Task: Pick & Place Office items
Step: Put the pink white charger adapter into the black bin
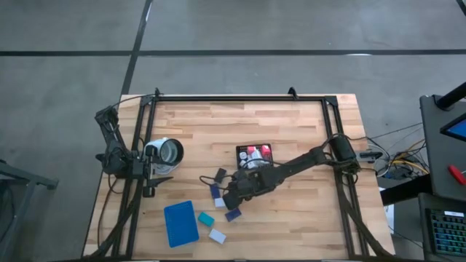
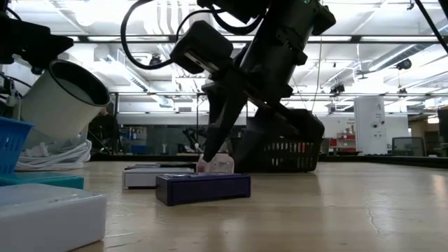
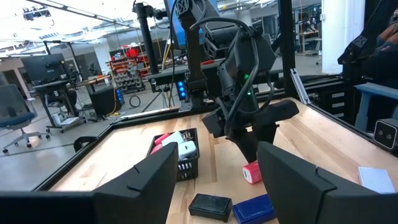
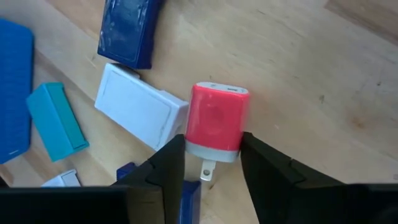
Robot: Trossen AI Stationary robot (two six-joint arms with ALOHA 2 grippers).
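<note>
My right gripper [image 1: 231, 196] reaches from the table's right side to its middle. Its fingers sit on either side of a red block with a white end and metal prongs [image 4: 216, 118], which lies on the wood. Around it lie a navy block [image 4: 129, 31], a white block [image 4: 140, 106] and a teal block [image 4: 57, 121]. More blocks show from above: black [image 1: 220, 175], navy [image 1: 233, 215], teal [image 1: 206, 218], white [image 1: 217, 235]. My left gripper [image 3: 214, 165] waits open at the table's left edge [image 1: 162, 177], holding nothing. My right gripper holds the red block at its white, pronged end [image 4: 211, 148], pinched between the two fingers [image 4: 168, 168]. The fingers slant down at it from above and from the table's right [image 2: 213, 140]. The block still lies on the table [image 3: 250, 172].
The black mesh basket [image 1: 253, 155] stands just beyond the right gripper, with red, pink and white pieces inside. A flat blue tray [image 1: 180, 223] lies near the front edge. A white cup-shaped thing [image 1: 164, 151] sits by the left arm. Bare wood stretches on the right half.
</note>
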